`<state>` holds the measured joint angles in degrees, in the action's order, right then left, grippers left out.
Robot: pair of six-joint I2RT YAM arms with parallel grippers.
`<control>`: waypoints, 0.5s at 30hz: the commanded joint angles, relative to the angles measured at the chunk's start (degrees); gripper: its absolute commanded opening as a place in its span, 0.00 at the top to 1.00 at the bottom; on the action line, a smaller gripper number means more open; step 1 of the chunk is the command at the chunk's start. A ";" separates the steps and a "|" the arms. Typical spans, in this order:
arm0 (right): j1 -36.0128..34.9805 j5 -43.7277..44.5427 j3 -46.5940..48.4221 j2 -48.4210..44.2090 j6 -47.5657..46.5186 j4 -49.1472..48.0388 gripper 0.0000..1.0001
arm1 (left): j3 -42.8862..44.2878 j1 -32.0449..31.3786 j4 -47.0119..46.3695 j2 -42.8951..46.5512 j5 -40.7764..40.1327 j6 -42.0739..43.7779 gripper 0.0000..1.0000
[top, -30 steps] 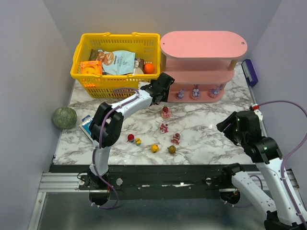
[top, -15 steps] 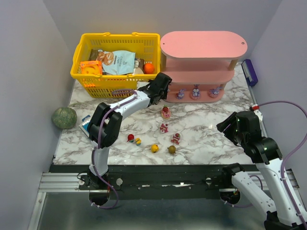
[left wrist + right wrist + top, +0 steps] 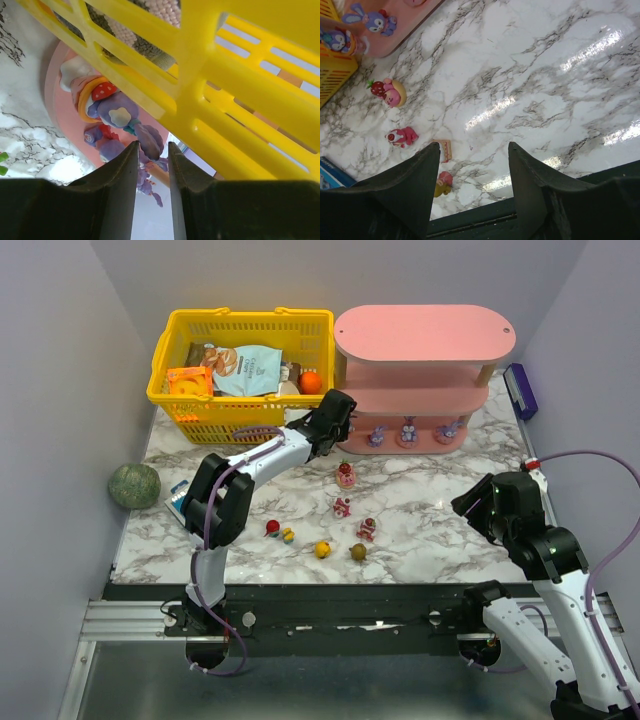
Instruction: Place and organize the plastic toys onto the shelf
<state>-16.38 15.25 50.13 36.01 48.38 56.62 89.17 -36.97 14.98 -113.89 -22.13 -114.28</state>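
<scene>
The pink shelf point(image 3: 425, 335) stands at the back right, with four purple bunny toys point(image 3: 407, 430) on its bottom board. My left gripper point(image 3: 345, 428) is at that board's left end, beside the yellow basket point(image 3: 240, 370). In the left wrist view its jaws point(image 3: 152, 145) stand a narrow gap apart. A purple bunny point(image 3: 122, 112) on the pink board point(image 3: 67, 117) has one ear level with the tips; nothing looks pinched. Several toys lie on the marble: a strawberry-topped one point(image 3: 346, 475), pink ones point(image 3: 342, 507), small round ones point(image 3: 323, 549). My right gripper point(image 3: 475, 145) hangs open over bare marble at the right.
The basket point(image 3: 225, 65) holds snack packets and an orange ball point(image 3: 310, 383). A green speckled ball point(image 3: 134, 485) and a blue packet point(image 3: 180, 502) lie at the marble's left edge. A purple object point(image 3: 520, 390) sits right of the shelf. Grey walls close in both sides.
My left gripper has moved only slightly beside the shelf's bottom board and its jaws have narrowed. The right arm has not moved.
</scene>
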 commanded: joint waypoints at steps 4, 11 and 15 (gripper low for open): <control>0.39 1.63 -0.73 0.03 -0.22 -0.11 0.36 | 0.48 1.11 -2.85 1.21 0.42 -2.18 0.68; 0.39 1.89 -0.82 -0.06 -0.22 -0.11 0.36 | 0.22 1.20 -2.42 1.21 0.95 -2.26 0.75; 0.39 1.98 -0.91 -0.06 -0.22 -0.11 0.36 | -0.04 1.20 -2.24 1.56 1.47 -2.26 0.80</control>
<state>-16.38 15.31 49.93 36.05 48.38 56.62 89.17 -36.86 14.24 -113.89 -21.78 -115.22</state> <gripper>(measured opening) 0.646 0.220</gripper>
